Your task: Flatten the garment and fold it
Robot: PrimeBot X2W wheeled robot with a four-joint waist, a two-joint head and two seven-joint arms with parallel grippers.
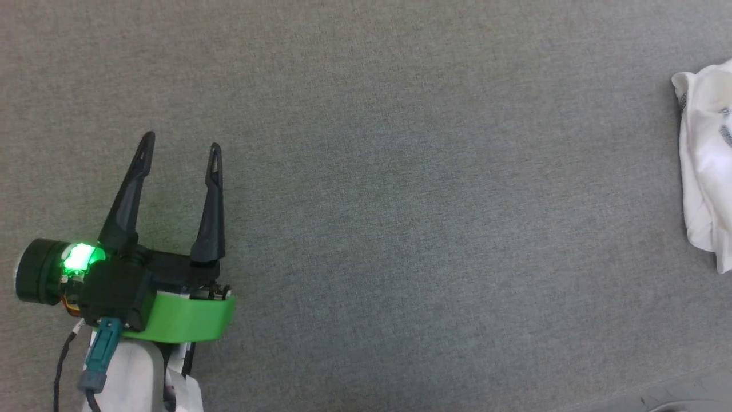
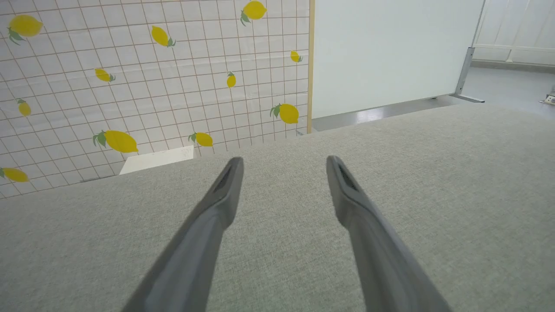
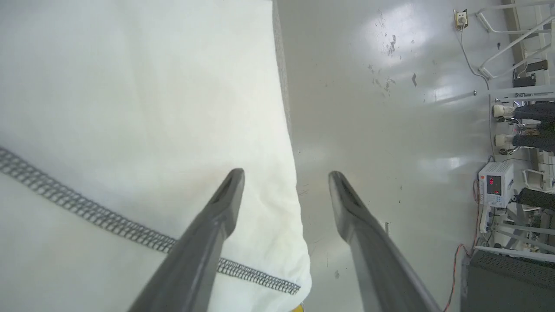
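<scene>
The left gripper [image 1: 181, 143] is over the bare grey cloth surface [image 1: 400, 200], fingers spread wide with nothing between them (a green light glows at its base). Past it stand a lemon-patterned wall [image 2: 130, 86] and a white box [image 2: 158, 159]. The garment [image 1: 709, 171] lies bunched well apart, at the surface's far right. The right gripper [image 3: 286, 174] is there, equally wide, gripping nothing: white cloth with a grey-black seam [image 3: 86, 212] behind one finger, glossy floor [image 3: 368, 108] behind the other.
</scene>
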